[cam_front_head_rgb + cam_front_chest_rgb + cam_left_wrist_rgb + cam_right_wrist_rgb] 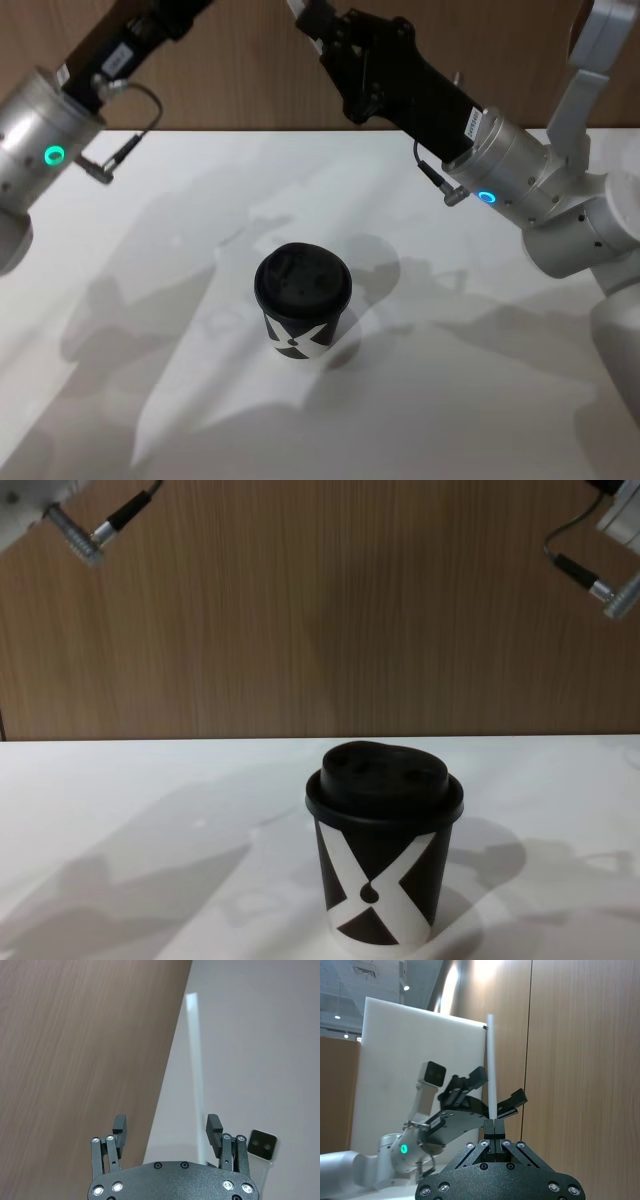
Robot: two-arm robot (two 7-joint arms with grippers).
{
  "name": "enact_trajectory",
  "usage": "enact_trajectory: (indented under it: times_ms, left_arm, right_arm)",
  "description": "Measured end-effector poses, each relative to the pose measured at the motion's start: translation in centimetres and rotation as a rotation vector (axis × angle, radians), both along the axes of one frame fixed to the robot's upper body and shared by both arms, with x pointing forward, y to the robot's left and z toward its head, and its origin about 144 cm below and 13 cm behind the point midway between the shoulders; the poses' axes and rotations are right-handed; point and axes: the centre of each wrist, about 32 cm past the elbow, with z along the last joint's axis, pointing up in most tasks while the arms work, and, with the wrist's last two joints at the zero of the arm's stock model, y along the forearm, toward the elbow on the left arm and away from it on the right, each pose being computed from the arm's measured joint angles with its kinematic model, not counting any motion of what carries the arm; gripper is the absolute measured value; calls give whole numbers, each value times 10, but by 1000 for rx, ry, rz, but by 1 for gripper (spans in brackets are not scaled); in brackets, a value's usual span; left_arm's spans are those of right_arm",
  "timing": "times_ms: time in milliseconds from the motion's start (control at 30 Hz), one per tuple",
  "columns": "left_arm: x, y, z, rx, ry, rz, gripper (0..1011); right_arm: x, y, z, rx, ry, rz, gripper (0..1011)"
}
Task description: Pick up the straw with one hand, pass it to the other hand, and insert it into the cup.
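Note:
The straw (491, 1070), a thin white tube, stands upright out of my right gripper (491, 1129), which is shut on its lower end. My left gripper (497, 1087) is open just beyond, one finger on each side of the straw without touching it. In the left wrist view the straw (196, 1070) runs between the fingers of the open left gripper (166, 1130), close to one finger (214, 1130). Both arms are raised high over the table. The black cup (300, 300) with a white X pattern and domed lid stands upright below them on the table (383, 860).
The white table (450, 400) spreads around the cup on all sides. A wooden wall (300, 600) stands behind the table. A white panel (405, 1060) shows behind the left arm in the right wrist view.

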Motion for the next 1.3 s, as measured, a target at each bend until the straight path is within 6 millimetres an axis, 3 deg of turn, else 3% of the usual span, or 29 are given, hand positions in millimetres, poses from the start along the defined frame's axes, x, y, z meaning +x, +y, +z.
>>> enact_trajectory:
  times_ms: [133,433,667,967,1300]
  left_arm:
    - [14,1,5,-2,1,-3,1000]
    - [76,1,17,-19,-2,-23,1001]
    - [106,-2,21,-28,-14,-38,1001]
    - [118,-4,17,-23,-17,-39,1001]
    - [115,-4,6,-2,-12,-22,1001]
  right_arm:
    - [0,0,0,0,0,0,5]
    - [0,0,0,0,0,0,5]
    - [0,0,0,0,0,0,5]
    - [0,0,0,0,0,0,5]
    - [0,0,0,0,0,0,5]
